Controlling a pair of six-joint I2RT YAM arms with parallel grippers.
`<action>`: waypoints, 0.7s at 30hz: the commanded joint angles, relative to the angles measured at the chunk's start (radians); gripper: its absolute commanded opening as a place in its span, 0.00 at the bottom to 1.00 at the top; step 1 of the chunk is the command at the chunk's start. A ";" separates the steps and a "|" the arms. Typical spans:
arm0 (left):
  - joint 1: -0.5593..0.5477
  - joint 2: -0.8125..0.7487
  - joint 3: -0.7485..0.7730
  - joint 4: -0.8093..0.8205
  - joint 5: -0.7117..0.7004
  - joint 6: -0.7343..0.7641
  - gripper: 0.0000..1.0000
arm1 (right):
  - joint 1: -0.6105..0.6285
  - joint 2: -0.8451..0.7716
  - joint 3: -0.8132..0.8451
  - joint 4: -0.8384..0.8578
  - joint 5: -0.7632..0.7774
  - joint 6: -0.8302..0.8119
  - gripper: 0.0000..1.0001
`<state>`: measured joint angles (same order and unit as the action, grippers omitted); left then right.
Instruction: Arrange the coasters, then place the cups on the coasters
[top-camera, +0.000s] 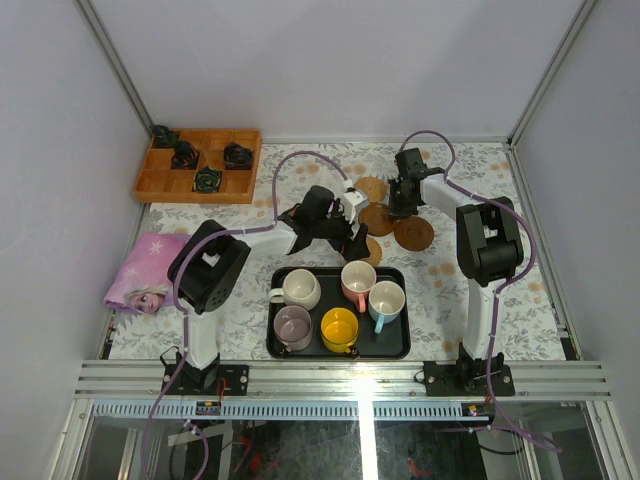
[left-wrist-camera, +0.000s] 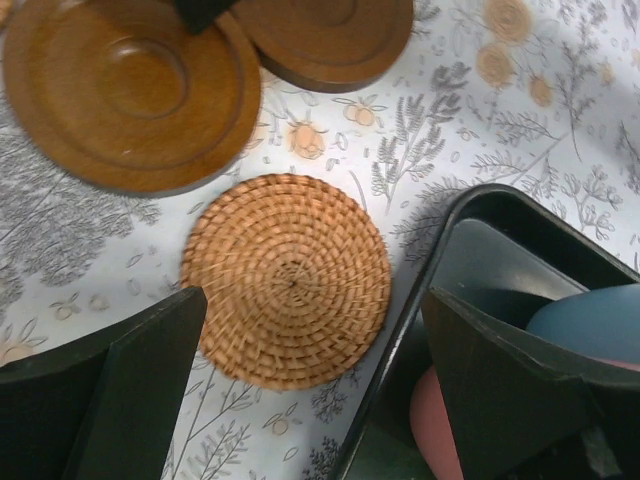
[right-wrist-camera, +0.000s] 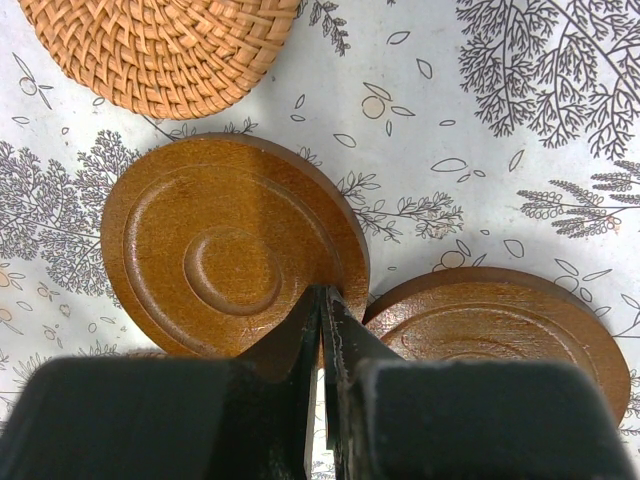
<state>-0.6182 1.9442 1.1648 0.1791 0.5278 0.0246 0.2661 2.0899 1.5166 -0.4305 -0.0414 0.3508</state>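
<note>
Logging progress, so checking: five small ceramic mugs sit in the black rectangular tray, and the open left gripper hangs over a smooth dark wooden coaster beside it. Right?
Not quite. The disc under the open left gripper is a round woven straw-coloured coaster, not smooth dark wood; the left wrist view shows it. The five small ceramic mugs do sit in the black rectangular tray.

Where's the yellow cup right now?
In the top view, the yellow cup sits in the black tray, at the tray's near edge by the arm bases. It is between the lilac cup and the blue-handled cup.
</note>
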 joint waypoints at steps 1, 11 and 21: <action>-0.020 0.041 0.032 0.009 0.111 0.019 0.82 | -0.011 0.009 0.003 -0.081 0.057 -0.029 0.06; -0.020 0.091 0.067 0.051 0.177 -0.025 0.07 | -0.011 0.014 -0.004 -0.076 0.050 -0.025 0.05; -0.020 0.169 0.144 0.073 0.142 -0.059 0.07 | -0.011 0.026 0.005 -0.077 0.037 -0.023 0.05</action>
<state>-0.6346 2.0693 1.2583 0.1947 0.6697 -0.0071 0.2661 2.0899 1.5181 -0.4335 -0.0422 0.3473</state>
